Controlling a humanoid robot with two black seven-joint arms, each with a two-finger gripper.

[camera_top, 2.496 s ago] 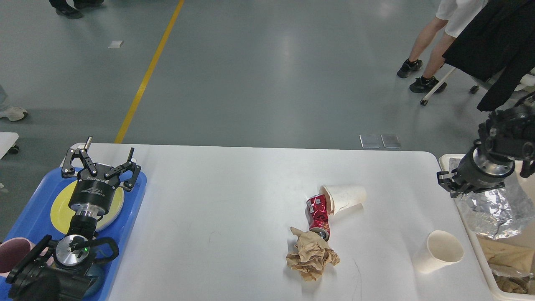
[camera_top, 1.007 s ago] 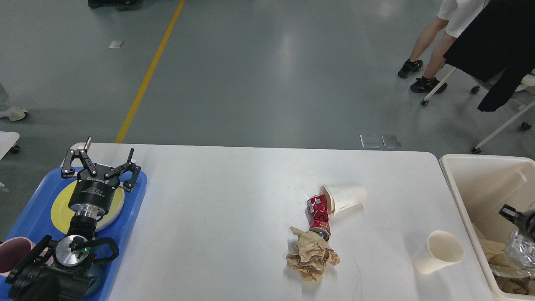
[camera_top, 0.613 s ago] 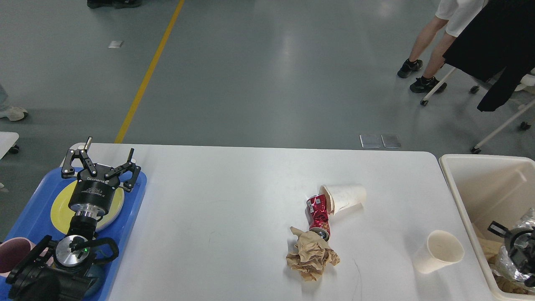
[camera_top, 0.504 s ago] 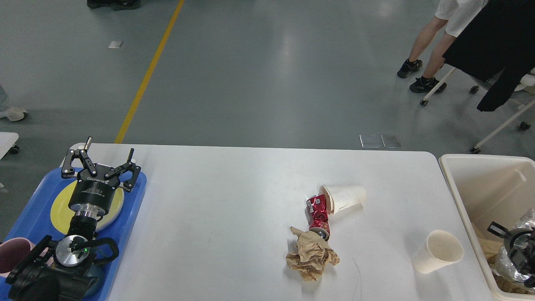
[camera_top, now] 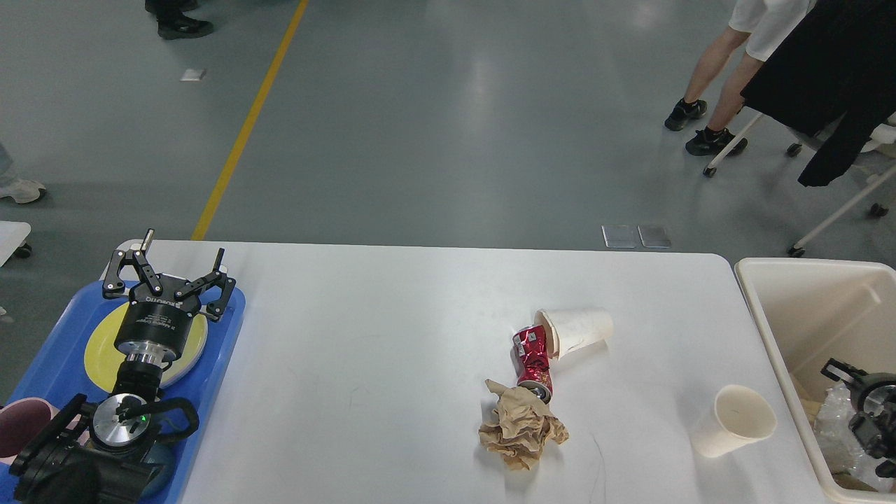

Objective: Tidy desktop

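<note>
The white desktop (camera_top: 392, 336) carries a paper cup lying on its side (camera_top: 577, 330), a crushed red can (camera_top: 533, 360) touching it, and a crumpled brown paper wad (camera_top: 521, 430) at the can's near end. A second paper cup (camera_top: 735, 420) stands near the right edge. My left gripper (camera_top: 183, 246) hangs open and empty over the blue tray (camera_top: 63, 329). Low inside the cream bin (camera_top: 770, 315) is my right gripper (camera_top: 868, 406), cut off by the view's edge, with crumpled foil (camera_top: 836, 430) beside it. Its fingers cannot be told apart.
A yellow plate (camera_top: 101, 353) lies on the blue tray and a pink cup (camera_top: 17, 423) stands at its near end. Brown paper scraps lie in the bin's bottom. People and a wheeled chair (camera_top: 826, 217) stand on the floor beyond the table.
My right gripper came down from above the bin's rim into the bin with the foil, then opened. The foil now lies lower in the bin. The left arm stayed still.
</note>
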